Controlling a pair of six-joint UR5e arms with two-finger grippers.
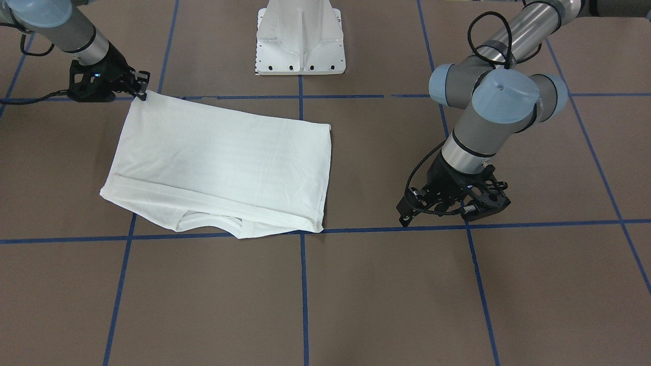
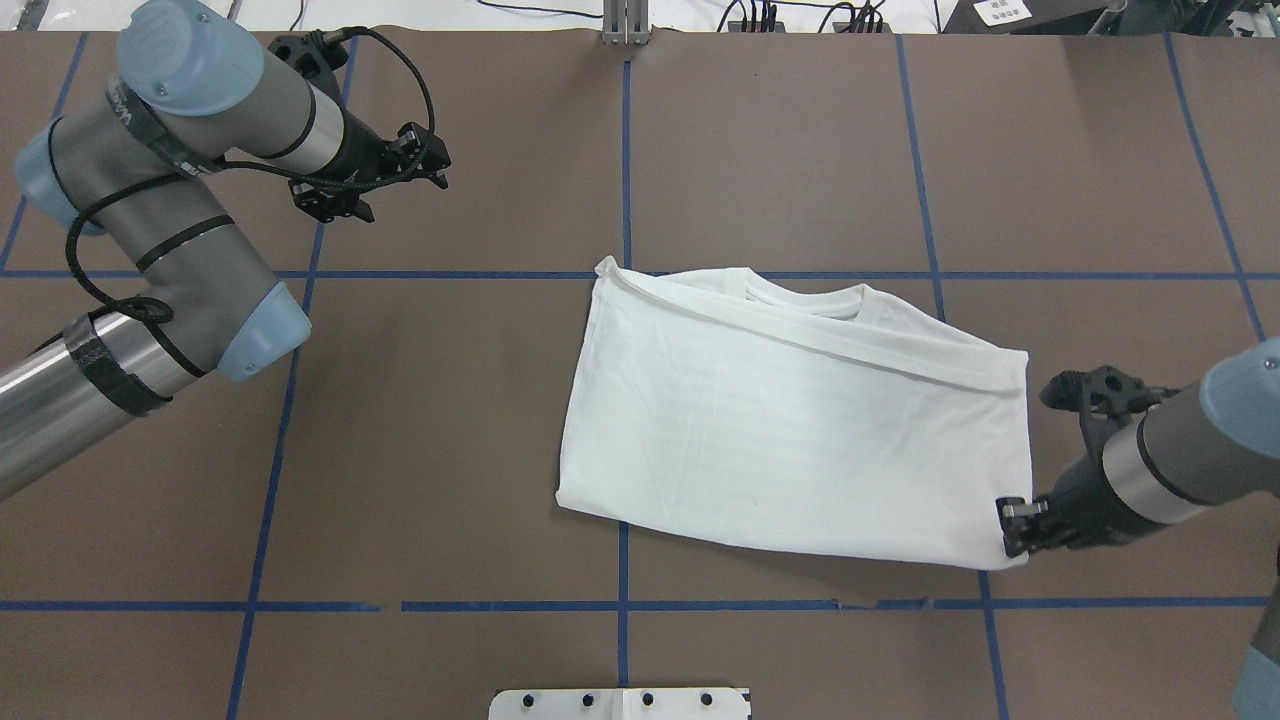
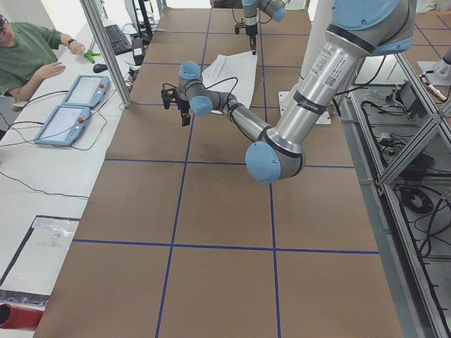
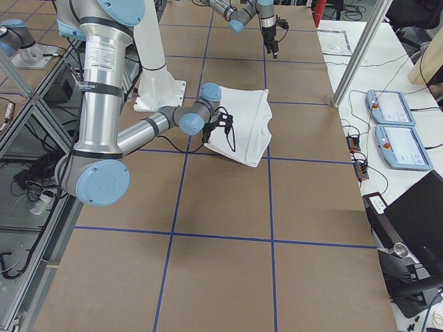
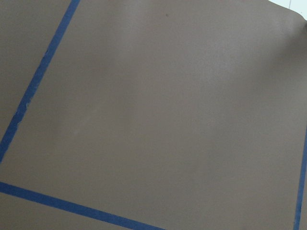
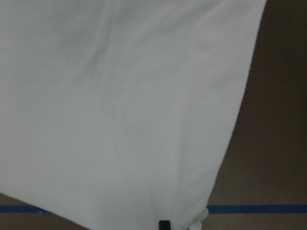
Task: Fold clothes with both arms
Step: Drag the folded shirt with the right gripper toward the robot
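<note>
The white shirt [image 2: 790, 430] lies folded into a rough rectangle on the brown table, right of centre in the overhead view. Its collar [image 2: 810, 298] peeks out along the far edge. No printed text shows. My right gripper [image 2: 1012, 528] sits at the shirt's near right corner and is shut on that corner. In the right wrist view the white cloth [image 6: 120, 105] fills most of the frame and runs down to one black fingertip [image 6: 164, 224]. My left gripper [image 2: 437, 160] hovers open over bare table far to the left, holding nothing. The left wrist view shows only table.
The white pedestal base [image 1: 301, 40] stands at the robot's side of the table. Blue tape lines [image 2: 624, 150] grid the brown surface. Beyond the far edge a person [image 3: 28, 53] sits at a side table with two control tablets [image 3: 74, 105] and a metal frame post [image 3: 106, 49].
</note>
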